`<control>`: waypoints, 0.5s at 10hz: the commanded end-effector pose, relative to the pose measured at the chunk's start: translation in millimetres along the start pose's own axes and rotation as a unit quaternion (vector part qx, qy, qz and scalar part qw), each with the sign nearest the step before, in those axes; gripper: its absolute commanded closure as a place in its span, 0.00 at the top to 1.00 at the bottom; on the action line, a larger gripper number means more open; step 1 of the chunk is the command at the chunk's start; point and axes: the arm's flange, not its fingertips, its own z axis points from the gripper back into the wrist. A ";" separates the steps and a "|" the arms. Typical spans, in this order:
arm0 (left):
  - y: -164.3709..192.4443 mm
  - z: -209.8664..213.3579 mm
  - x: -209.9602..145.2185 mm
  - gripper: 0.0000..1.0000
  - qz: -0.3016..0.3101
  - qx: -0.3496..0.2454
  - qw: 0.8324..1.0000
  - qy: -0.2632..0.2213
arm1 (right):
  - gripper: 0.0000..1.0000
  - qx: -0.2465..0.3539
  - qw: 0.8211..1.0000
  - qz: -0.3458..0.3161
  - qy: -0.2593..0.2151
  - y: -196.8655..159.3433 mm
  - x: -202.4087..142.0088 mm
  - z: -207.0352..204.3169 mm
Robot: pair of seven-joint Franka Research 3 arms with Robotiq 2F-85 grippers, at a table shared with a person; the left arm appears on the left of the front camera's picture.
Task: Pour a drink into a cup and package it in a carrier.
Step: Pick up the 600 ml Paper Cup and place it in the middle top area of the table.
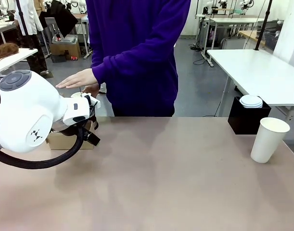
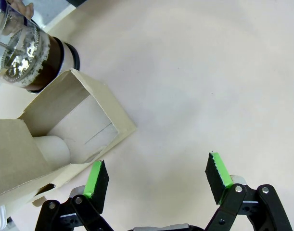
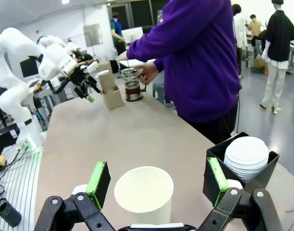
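Observation:
The drink (image 2: 51, 57) is dark brown liquid inside a clear glass press pitcher (image 2: 22, 54) beside the brown cardboard carrier (image 2: 91, 103). One carrier pocket holds a white cylinder (image 2: 54, 150). My left gripper (image 2: 157, 177) hangs open over the bare table next to the carrier, holding nothing. The person grips the pitcher (image 3: 132, 88) by its handle and rests a flat hand (image 1: 77, 79) above it. The white paper cup (image 1: 269, 139) stands lidless at the table's right. My right gripper (image 3: 156, 185) is open with the cup (image 3: 143, 193) just ahead of its fingers, untouched.
A black box (image 1: 248, 120) with a stack of white lids (image 1: 251, 101) stands behind the cup at the right edge. My left arm (image 1: 29, 118) hides most of the carrier in the front view. The person in purple stands at the far edge.

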 end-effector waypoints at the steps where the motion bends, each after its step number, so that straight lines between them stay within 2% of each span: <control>1: 0.7 0.2 -0.4 1.00 0.001 -0.001 1.000 0.000 | 1.00 0.002 1.000 0.001 -0.001 -0.6 0.7 -2.9; 3: 0.7 0.2 -0.4 1.00 0.001 -0.001 1.000 0.000 | 1.00 0.018 0.998 0.046 -0.040 0.5 -37.5 9.4; 5: 0.7 0.2 -0.4 1.00 0.001 -0.001 1.000 0.000 | 1.00 0.013 0.996 0.066 -0.050 7.8 -62.8 13.5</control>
